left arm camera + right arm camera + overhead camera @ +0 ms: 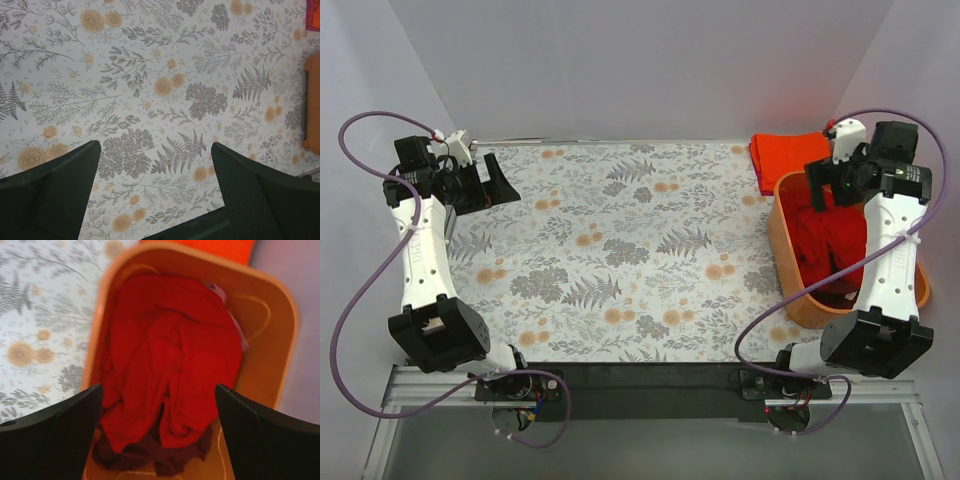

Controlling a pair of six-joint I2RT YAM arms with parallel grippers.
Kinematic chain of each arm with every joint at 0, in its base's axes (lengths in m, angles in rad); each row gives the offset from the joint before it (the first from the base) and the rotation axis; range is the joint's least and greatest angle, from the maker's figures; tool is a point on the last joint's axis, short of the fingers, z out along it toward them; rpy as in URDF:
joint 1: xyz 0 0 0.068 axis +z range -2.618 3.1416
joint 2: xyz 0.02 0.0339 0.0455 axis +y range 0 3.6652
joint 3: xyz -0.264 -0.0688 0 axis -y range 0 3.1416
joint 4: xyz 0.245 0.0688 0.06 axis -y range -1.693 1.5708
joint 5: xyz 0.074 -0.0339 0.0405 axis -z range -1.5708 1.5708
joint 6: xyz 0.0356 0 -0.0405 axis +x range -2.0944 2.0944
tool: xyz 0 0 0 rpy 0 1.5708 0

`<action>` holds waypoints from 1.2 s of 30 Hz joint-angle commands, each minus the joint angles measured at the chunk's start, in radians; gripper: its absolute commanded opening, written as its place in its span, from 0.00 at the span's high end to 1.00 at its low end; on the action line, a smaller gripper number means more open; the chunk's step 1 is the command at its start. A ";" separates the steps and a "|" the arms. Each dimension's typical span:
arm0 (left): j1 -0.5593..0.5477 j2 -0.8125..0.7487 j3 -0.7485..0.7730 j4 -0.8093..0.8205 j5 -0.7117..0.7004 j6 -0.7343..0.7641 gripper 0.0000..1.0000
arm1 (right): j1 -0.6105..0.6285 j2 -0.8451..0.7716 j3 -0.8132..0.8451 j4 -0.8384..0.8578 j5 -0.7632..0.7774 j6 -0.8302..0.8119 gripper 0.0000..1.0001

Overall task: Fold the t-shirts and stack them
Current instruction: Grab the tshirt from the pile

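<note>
A bright red t-shirt [825, 240] lies crumpled in the orange tub [790, 290] at the table's right. In the right wrist view the red t-shirt [170, 370] covers a maroon t-shirt [150, 462], and a sliver of pink cloth [243, 342] shows by the tub wall [280, 295]. An orange-red t-shirt [785, 155] lies folded behind the tub. My right gripper [832, 190] hangs open above the tub, with nothing between its fingers [158, 390]. My left gripper [485, 185] stands open over the far left of the table, also holding nothing [155, 150].
A floral cloth [620, 240] covers the table. White walls close in at the back and both sides. The tub's corner [312, 100] and the folded shirt [314, 17] show at the right edge of the left wrist view.
</note>
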State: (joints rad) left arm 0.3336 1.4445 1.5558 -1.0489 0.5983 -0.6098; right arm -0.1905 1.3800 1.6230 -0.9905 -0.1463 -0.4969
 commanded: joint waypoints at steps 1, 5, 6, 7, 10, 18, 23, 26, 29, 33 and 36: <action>0.002 -0.009 0.067 -0.033 0.024 0.024 0.08 | -0.105 0.013 -0.006 -0.108 -0.044 -0.083 0.02; -0.001 0.010 0.084 -0.040 0.018 0.036 0.07 | -0.161 0.051 -0.092 -0.102 -0.039 -0.104 0.02; -0.001 0.014 0.089 -0.045 0.018 0.038 0.07 | -0.180 0.065 -0.100 -0.100 -0.036 -0.106 0.02; -0.002 0.019 0.099 -0.049 0.020 0.039 0.07 | -0.188 0.079 -0.104 -0.099 -0.042 -0.106 0.01; -0.001 0.028 0.116 -0.071 0.015 0.050 0.07 | -0.208 0.129 -0.110 -0.091 -0.067 -0.097 0.01; -0.002 0.014 0.072 -0.031 0.021 0.028 0.07 | -0.210 0.206 -0.259 0.045 -0.012 -0.086 0.02; -0.002 0.011 0.055 -0.023 0.021 0.027 0.07 | -0.211 0.238 -0.366 0.127 0.027 -0.088 0.02; -0.002 0.011 0.044 -0.014 0.014 0.031 0.07 | -0.214 0.248 -0.396 0.150 0.043 -0.088 0.27; -0.001 0.010 0.043 -0.013 0.008 0.035 0.07 | -0.216 0.231 -0.391 0.144 0.054 -0.085 0.73; -0.002 0.005 0.036 -0.008 0.009 0.035 0.07 | -0.216 0.153 -0.322 0.109 0.044 -0.103 0.99; -0.002 0.002 0.029 -0.005 0.018 0.033 0.07 | -0.216 0.099 -0.204 0.053 0.025 -0.115 0.99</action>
State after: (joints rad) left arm 0.3325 1.4837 1.5955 -1.0683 0.6060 -0.5835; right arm -0.4038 1.5742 1.2869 -0.9024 -0.1020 -0.5884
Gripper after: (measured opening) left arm 0.928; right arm 0.075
